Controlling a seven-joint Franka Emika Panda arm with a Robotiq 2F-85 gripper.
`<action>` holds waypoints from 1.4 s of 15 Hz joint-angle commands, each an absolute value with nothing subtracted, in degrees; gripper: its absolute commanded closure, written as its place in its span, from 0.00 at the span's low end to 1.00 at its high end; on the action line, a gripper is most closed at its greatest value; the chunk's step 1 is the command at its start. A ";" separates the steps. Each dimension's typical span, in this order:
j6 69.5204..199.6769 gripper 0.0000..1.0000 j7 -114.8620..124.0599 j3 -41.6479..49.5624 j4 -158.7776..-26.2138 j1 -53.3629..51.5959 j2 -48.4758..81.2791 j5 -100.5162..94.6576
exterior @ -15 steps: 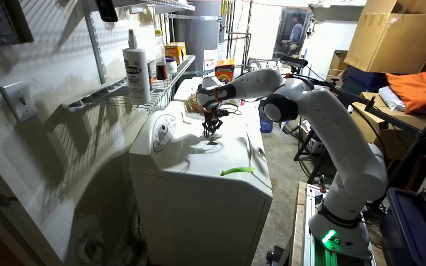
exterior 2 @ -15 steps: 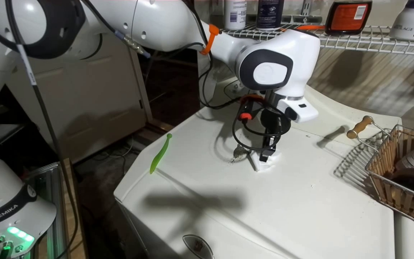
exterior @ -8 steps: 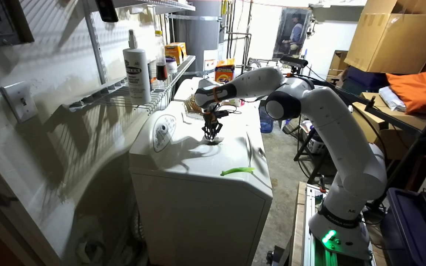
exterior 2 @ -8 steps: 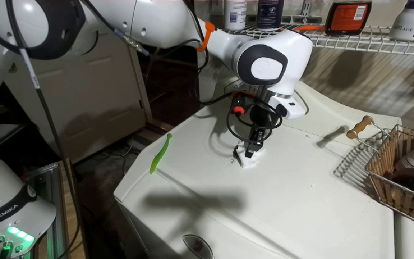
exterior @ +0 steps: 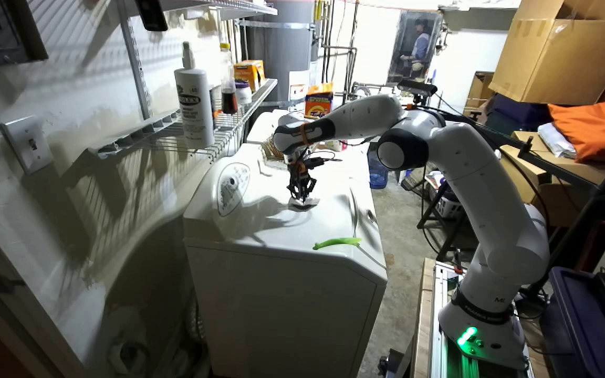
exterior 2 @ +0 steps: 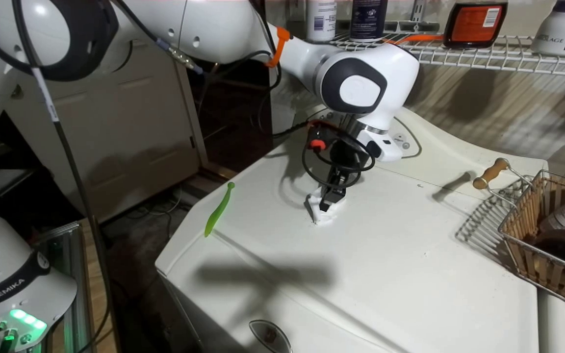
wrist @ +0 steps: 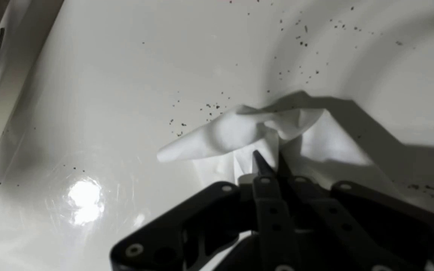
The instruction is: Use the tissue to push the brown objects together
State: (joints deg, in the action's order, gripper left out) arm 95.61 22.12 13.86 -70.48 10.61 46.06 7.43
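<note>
The white crumpled tissue (wrist: 232,131) is pinched between the black fingertips of my gripper (wrist: 271,162) in the wrist view. It rests on or just above the white machine top. In an exterior view the tissue (exterior 2: 318,213) spreads round the tip of the gripper (exterior 2: 326,206); in an exterior view the gripper (exterior: 301,198) points down at the top. Small dark specks (wrist: 302,43) lie scattered ahead of the tissue in the wrist view, some close to its left edge. More dark crumbs (wrist: 430,187) lie to its right. No larger brown lump shows; what lies under the tissue is hidden.
A green worm-like strip (exterior 2: 218,211) lies near the edge of the machine top (exterior 2: 385,274). A wire basket (exterior 2: 523,245) with bottles stands beyond. A wire shelf (exterior 2: 478,61) with bottles runs along the wall above.
In an exterior view, my gripper and the tissue have slid left across the top. The dark patch of crumbs seen beside the tissue a second ago is now hidden by it.
</note>
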 commanded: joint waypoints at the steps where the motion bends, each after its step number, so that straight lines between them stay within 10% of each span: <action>1: 101.39 0.99 22.50 13.19 -73.92 10.27 44.52 5.81; 21: 152.01 0.99 2.70 8.07 -88.91 5.46 38.89 -3.06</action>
